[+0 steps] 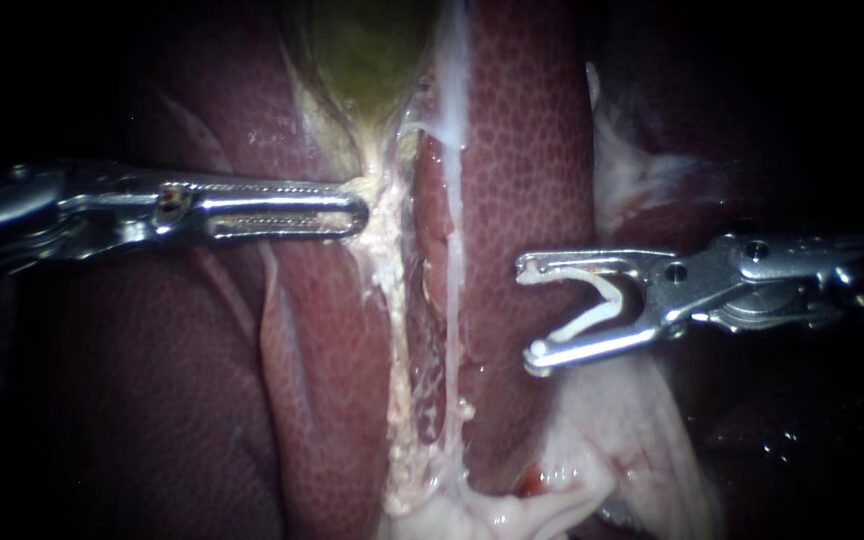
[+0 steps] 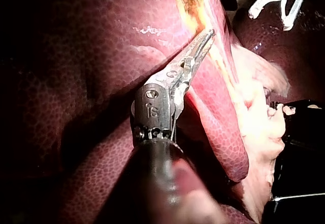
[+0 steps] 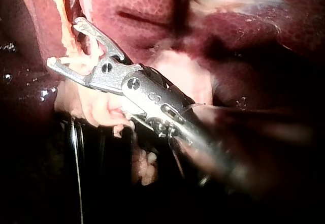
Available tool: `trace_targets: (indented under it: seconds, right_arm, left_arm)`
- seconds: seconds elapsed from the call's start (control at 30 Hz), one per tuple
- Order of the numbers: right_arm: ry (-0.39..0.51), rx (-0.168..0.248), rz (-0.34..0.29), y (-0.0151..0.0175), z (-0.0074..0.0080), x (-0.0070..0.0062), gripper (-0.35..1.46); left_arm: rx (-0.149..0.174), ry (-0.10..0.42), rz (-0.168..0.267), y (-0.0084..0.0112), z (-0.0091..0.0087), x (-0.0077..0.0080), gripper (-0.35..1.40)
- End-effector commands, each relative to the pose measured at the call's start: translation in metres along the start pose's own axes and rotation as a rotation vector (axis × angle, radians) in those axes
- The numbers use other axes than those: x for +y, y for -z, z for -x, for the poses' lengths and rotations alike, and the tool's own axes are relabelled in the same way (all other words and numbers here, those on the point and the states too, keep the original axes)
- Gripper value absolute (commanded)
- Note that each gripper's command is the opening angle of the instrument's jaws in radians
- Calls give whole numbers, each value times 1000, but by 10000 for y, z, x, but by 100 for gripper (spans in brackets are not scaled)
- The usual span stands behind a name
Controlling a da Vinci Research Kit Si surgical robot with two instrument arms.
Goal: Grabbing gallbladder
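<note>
Left instrument (image 1: 360, 212), hand pressed together, touches the gallbladder (image 1: 367, 50) at its narrow end. Right instrument (image 1: 528, 315), pinching a clip (image 1: 604, 300), hangs farther off.

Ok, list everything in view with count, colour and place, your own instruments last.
liver: one, dark red, mottled, fills most of the endoscope view
gallbladder: one, yellow-green, top centre
fatty strip: one, cream, runs down from the gallbladder
loose tissue: one patch, pinkish white, below the right instrument
clip: one, white, V-shaped, held between the right instrument's jaws
left instrument: one, silver, tip at the gallbladder's lower end
right instrument: one, silver, over the liver, apart from the gallbladder
</note>
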Motion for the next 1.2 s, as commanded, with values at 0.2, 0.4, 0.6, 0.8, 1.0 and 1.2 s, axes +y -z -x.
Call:
trace_targets:
  seconds: [0.2, 0.4, 0.6, 0.8, 1.0, 1.2]
  right_arm:
    - [0, 0, 0, 0, 0, 0, 59]
    - [0, 0, 0, 0, 0, 0, 59]
    - [0, 0, -1, 1, 0, 0, 59]
    - [0, 0, 0, 1, 0, 0, 59]
    - [0, 0, 0, 1, 0, 0, 60]
    - [0, 0, 0, 1, 0, 0, 60]
  left_arm:
    - [3, 1, -2, 4, 2, -1, -35]
    - [2, 13, 8, 17, 13, -4, -35]
    - [2, 11, 23, 34, 28, -2, -35]
    - [5, 9, 39, 51, 39, 3, -35]
    - [-3, 7, 51, 66, 49, 8, -35]
    - [-11, 3, 60, 77, 55, 12, -35]
